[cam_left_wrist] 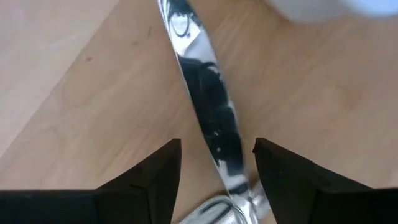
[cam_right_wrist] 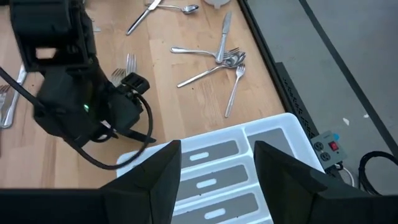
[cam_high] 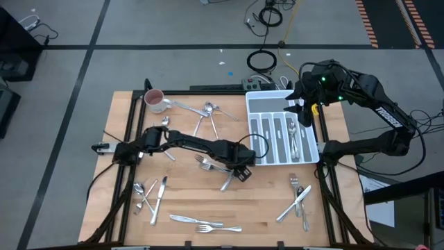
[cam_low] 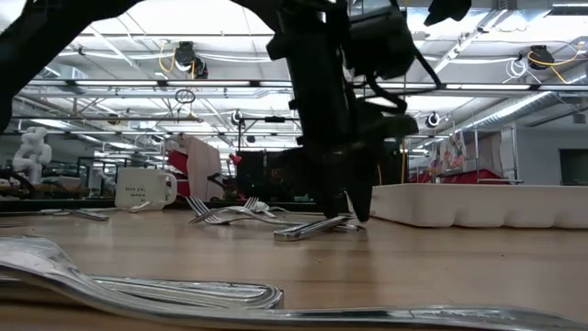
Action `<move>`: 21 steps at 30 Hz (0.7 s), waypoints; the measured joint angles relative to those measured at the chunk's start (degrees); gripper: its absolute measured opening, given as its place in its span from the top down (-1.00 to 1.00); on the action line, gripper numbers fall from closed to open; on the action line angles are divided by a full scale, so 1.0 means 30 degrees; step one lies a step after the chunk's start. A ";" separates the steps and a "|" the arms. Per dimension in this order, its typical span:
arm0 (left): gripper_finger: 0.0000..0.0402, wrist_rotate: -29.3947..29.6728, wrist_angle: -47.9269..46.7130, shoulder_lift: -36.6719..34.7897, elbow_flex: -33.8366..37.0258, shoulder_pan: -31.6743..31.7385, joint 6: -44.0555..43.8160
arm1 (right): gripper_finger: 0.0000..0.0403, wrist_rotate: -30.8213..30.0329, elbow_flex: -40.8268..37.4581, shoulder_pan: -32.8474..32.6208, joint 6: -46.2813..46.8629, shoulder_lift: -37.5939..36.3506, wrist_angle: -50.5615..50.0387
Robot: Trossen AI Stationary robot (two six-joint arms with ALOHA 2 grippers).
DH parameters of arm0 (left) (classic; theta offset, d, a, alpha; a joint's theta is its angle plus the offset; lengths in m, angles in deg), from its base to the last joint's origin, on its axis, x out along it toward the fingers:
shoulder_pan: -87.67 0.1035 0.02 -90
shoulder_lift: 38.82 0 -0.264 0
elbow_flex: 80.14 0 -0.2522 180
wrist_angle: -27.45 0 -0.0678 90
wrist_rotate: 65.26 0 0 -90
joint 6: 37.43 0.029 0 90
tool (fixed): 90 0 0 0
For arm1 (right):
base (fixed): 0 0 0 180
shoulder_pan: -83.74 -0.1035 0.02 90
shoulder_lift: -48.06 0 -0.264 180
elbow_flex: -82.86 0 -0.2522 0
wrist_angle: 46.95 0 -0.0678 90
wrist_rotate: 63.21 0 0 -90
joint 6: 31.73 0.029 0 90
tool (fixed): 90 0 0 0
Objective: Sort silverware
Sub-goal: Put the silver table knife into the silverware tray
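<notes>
**Knife between my left fingers on the boards**

A table knife [cam_left_wrist: 208, 106] lies flat on the wooden table [cam_high: 263, 208], and in my left wrist view its shiny blade runs from the upper middle of the frame down into the gap between my two dark fingers [cam_left_wrist: 155, 177]. Bare wood shows on either side of the blade, so my left jaws are spread around it and not clamped; neither finger touches the metal. From above, my left gripper [cam_high: 239, 171] sits at the middle of the frame, just left of the white tray [cam_high: 258, 97], with the knife's handle end poking out toward the lower left. In the low view the fingertips stand right down at the tabletop over that knife.

The remaining silverware is scattered: forks [cam_high: 205, 163] just left of my left gripper, a cluster [cam_high: 208, 111] near the mug [cam_high: 154, 101] at upper left, pieces [cam_high: 149, 194] at lower left, a knife and fork [cam_high: 205, 223] along the bottom edge, and a crossed group [cam_high: 300, 194] at lower right. A couple of pieces [cam_high: 293, 135] already lie in one of the tray's compartments.

My right gripper [cam_high: 305, 97] hangs above the tray's upper right end, its jaws apart and holding nothing.
</notes>
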 joint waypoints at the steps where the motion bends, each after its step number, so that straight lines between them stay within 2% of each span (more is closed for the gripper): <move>1: -0.04 -0.0057 -0.0175 0.0106 -0.0010 0.0002 -0.0005 | 0.05 0.0006 0.0000 0.0000 0.0000 0.0000 -0.0013; 5: -0.04 -0.0936 -0.0186 0.0455 -0.0119 0.0014 -0.0066 | 0.05 0.0014 0.0000 0.0000 -0.0004 0.0000 -0.0087; 10: 0.01 -0.1042 -0.0201 0.0594 -0.0114 0.0025 -0.0154 | 0.05 0.0014 0.0000 0.0000 -0.0069 0.0000 -0.0087; 13: 0.25 -0.1038 -0.0280 0.0622 -0.0093 0.0089 -0.0466 | 0.05 0.0009 0.0000 0.0000 -0.0226 0.0000 -0.0082; 18: 0.88 -0.1430 -0.0225 0.0651 -0.0041 0.0195 0.0129 | 0.05 0.0006 0.0000 0.0000 -0.0488 0.0000 -0.0079; 21: 0.94 -0.1756 0.0135 0.0651 -0.0052 0.0234 -0.0078 | 0.05 0.0006 0.0000 0.0000 -0.0503 0.0000 -0.0072</move>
